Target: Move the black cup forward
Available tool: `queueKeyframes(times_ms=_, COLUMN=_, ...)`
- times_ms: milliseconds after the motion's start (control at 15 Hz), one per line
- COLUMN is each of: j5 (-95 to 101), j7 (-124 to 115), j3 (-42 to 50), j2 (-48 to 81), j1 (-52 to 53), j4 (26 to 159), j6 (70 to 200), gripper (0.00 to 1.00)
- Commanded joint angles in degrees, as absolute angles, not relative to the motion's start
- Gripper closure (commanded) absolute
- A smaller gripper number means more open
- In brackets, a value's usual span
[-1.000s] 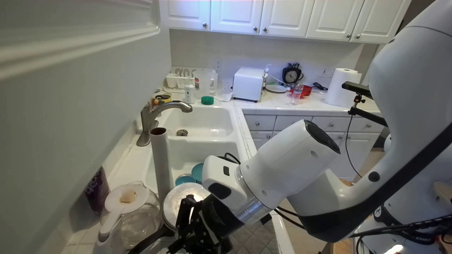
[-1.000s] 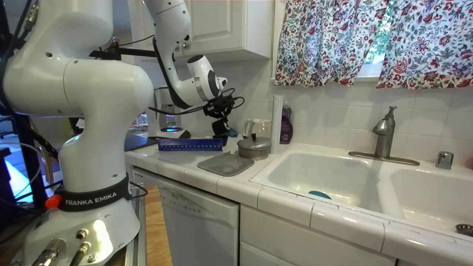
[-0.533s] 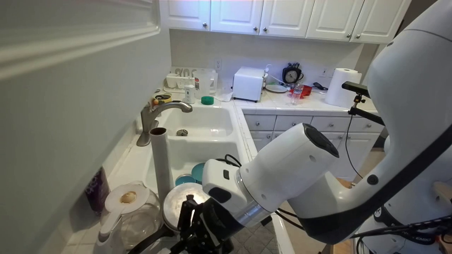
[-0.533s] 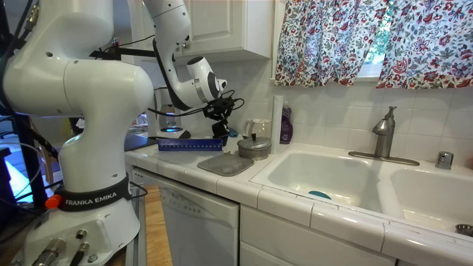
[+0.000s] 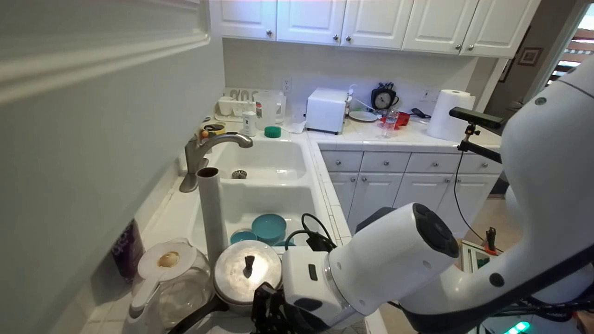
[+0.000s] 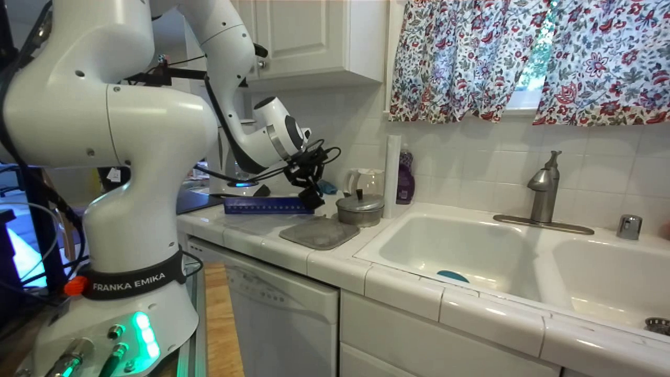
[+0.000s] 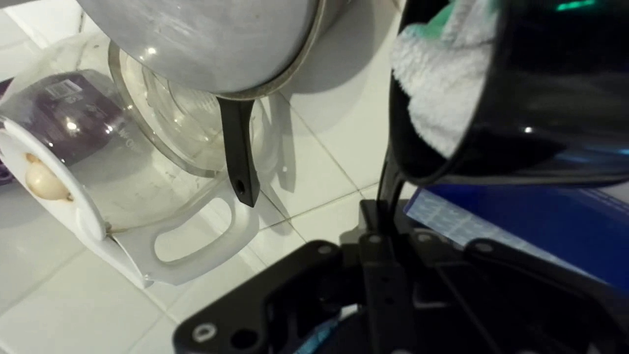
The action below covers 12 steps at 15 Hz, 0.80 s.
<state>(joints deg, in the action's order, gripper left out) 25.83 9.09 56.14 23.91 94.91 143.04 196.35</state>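
At handle (image 7: 387, 183) of black cup (image 7: 550, 113), jaws closed, gripping it.

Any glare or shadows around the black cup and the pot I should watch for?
Wrist view: glints and a green streak on the black cup, its inside dark around the cloth; a grey shadow on the tiles beside the pot. In an exterior view: strong glare on the pot lid.
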Motion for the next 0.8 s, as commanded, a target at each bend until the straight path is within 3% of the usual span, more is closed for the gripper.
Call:
queueKeyframes(times_ms=0, j5=22.36, j7=10.9, j3=66.29, j2=29.5, j1=108.13, j4=147.87, j6=200.93, gripper=0.99)
queueKeyframes(times_ms=267, j5=10.78, j7=20.44, j3=66.92, j2=30.57, j1=114.77, j4=154.16, j6=204.33, gripper=0.99)
queueKeyframes(times_ms=733, j5=8.68, j7=28.84, j3=56.28, j2=28.33, j1=109.31, j4=158.16, j6=217.65, gripper=0.99)
